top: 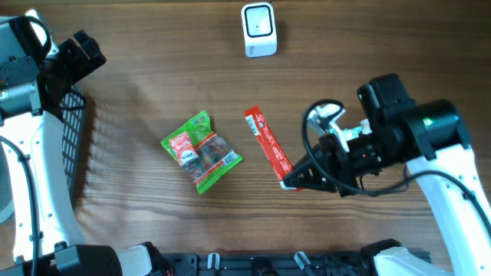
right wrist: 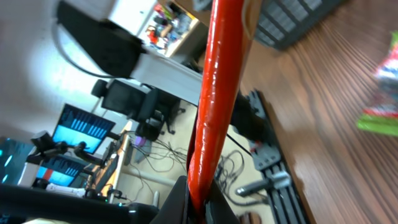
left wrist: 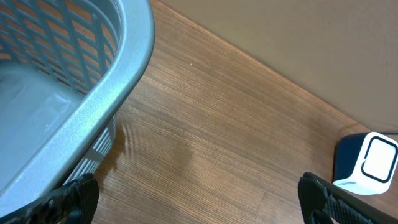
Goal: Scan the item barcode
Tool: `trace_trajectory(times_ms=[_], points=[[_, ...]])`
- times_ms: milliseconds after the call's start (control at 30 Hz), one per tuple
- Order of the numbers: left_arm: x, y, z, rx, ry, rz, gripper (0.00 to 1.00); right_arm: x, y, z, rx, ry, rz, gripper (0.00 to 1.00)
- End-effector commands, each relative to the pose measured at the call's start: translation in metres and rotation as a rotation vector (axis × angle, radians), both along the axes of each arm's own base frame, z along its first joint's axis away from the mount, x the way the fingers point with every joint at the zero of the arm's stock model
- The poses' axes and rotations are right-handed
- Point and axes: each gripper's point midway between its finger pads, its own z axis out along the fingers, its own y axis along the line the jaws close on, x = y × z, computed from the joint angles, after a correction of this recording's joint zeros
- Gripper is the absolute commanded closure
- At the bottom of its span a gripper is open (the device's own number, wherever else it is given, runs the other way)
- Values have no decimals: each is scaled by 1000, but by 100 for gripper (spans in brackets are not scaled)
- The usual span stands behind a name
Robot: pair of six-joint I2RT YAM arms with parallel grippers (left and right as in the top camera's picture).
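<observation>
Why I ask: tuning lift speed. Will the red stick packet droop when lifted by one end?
Probably not: pinched at one end by the right gripper, the red stick packet runs straight. Its glossy film may slip; thin, likely light.

Red, green and white on brown wood grain

The stick packet (top: 268, 144) is bright red with small white print. The snack bag (top: 201, 151) is leaf green with red panels and a white patch at one corner. The barcode scanner (top: 258, 29) is white with a dark-outlined face, and its side looks navy in the left wrist view. The table (top: 153, 69) is mid-brown with fine straight grain. The basket (left wrist: 124, 68) is pale blue-grey with lattice walls. The right gripper (top: 295, 181) is black.
</observation>
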Motion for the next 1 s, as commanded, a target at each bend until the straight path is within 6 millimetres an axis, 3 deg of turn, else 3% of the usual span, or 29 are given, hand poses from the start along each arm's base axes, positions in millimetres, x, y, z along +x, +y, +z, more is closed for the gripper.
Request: trace_trajectory(times_ms=[0, 67, 233, 400, 600, 767, 833, 967], points=[[1, 0, 7, -1, -19, -2, 0, -24, -2, 51, 229, -61, 20, 96], [1, 0, 7, -1, -19, -3, 0, -36, -5, 68, 301, -81, 31, 96], [1, 0, 7, -1, -19, -3, 0, -36, -5, 74, 315, -97, 38, 96], [1, 0, 7, -1, -19, -3, 0, -35, -5, 74, 318, -114, 40, 96], [1, 0, 7, -1, -19, -2, 0, -27, -3, 56, 214, -125, 11, 96], [1, 0, 7, -1, -19, -2, 0, -3, -5, 17, -22, -132, -71, 96], [1, 0, 7, -1, -19, -2, 0, 15, -10, -5, -156, -132, -138, 96], [1, 0, 7, -1, -19, -2, 0, 64, -42, -65, -538, -114, -383, 96]])
